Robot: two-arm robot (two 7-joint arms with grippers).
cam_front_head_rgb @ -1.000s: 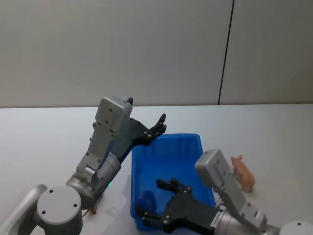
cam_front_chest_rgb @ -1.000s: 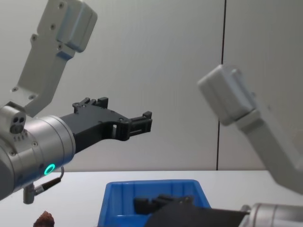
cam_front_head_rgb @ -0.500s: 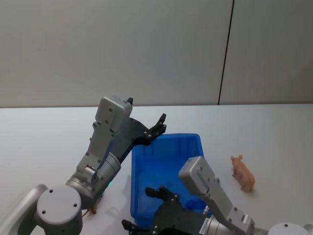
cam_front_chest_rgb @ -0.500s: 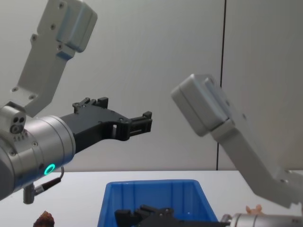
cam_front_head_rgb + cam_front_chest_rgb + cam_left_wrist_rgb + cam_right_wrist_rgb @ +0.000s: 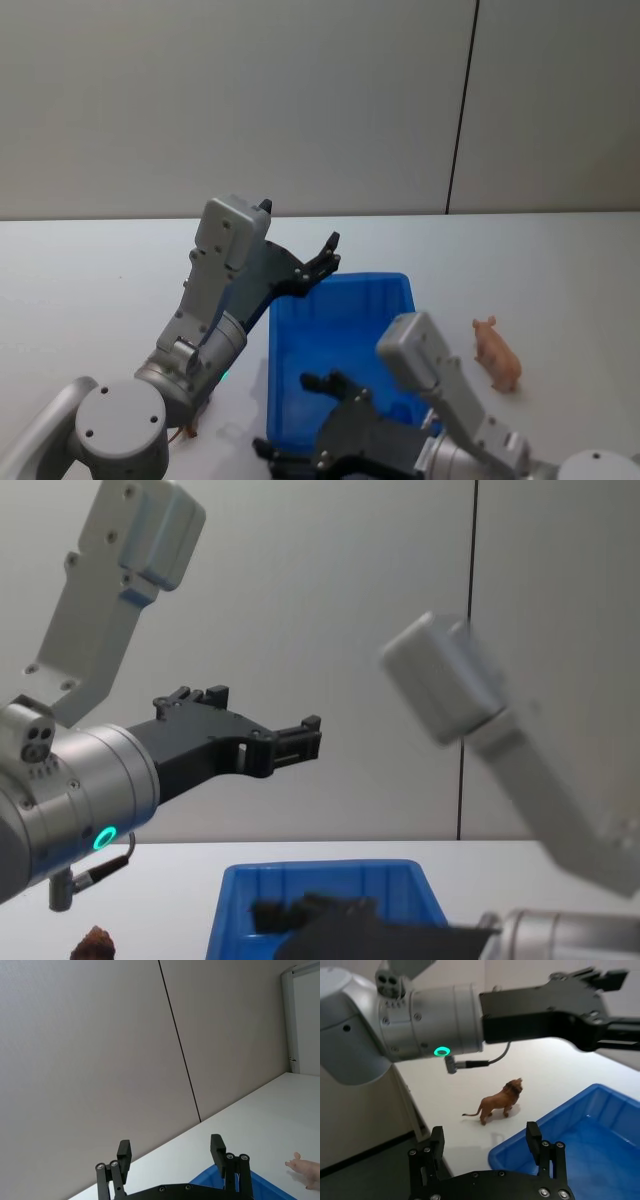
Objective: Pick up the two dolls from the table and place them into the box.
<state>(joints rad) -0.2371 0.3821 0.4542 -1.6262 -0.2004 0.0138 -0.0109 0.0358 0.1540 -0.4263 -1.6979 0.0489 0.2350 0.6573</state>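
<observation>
Brown doll (image 5: 497, 1102), lion-shaped with mane and tail, stood on the white table (image 5: 560, 1075) ahead of the right gripper's (image 5: 485, 1141) spread jaws, near the blue box (image 5: 600, 1135). Pink pig doll (image 5: 497, 353) stood on the table, well beyond the left gripper's (image 5: 330, 252) spread jaws. Box interior showed plain blue floor.

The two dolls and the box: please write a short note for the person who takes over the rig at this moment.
Left gripper: open, empty, raised above the far left corner of the box.
Right gripper: open, empty, low at the box's near left corner.
Pink pig doll: on the table, right of the box.
Brown lion doll: standing on the table, left of the box.
Done: nothing. Left: pick and place both dolls.
</observation>
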